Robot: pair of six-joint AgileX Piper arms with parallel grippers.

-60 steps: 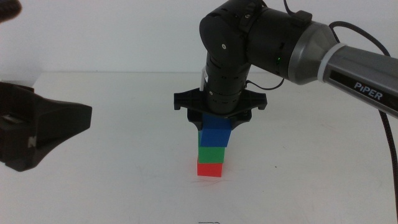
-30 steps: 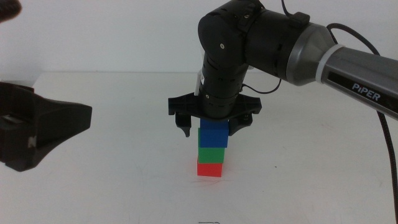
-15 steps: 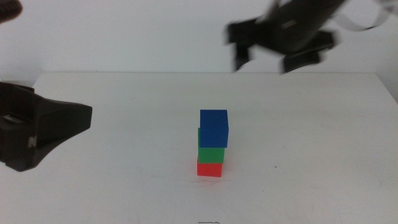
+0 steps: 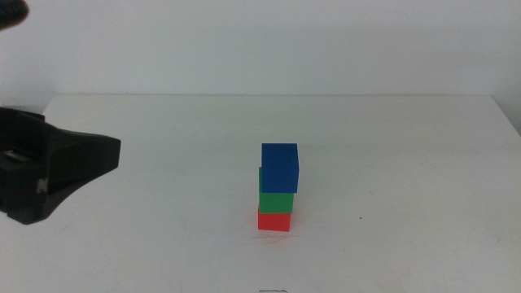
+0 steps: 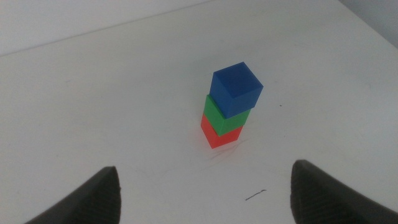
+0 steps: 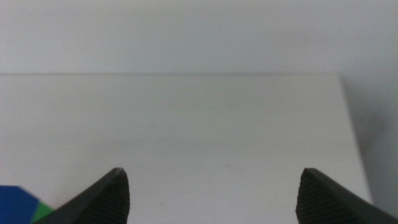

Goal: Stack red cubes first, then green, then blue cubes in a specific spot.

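Note:
Three cubes stand as one tower mid-table: the red cube [image 4: 274,221] on the tabletop, the green cube [image 4: 276,201] on it, and the blue cube [image 4: 280,167] on top, turned slightly askew. The left wrist view shows the same red cube [image 5: 222,136], green cube [image 5: 219,113] and blue cube [image 5: 236,89], with a faint grey scuff line of the specific spot [image 5: 227,152] at the base. My left gripper [image 5: 204,169] waits open, well short of the tower. My right gripper [image 6: 212,173] is open and empty, out of the middle view, with the blue cube [image 6: 15,200] at its picture's corner.
The left arm's dark body [image 4: 49,175] fills the left edge of the middle view. A tiny dark dot [image 4: 361,217] lies right of the tower and a short dark mark [image 5: 255,195] lies on the white table [image 4: 163,236] near the left gripper.
My right gripper opened off the blue cube, rose, and swung up and to the right out of the middle view. The tower stayed standing. The left arm has not moved.

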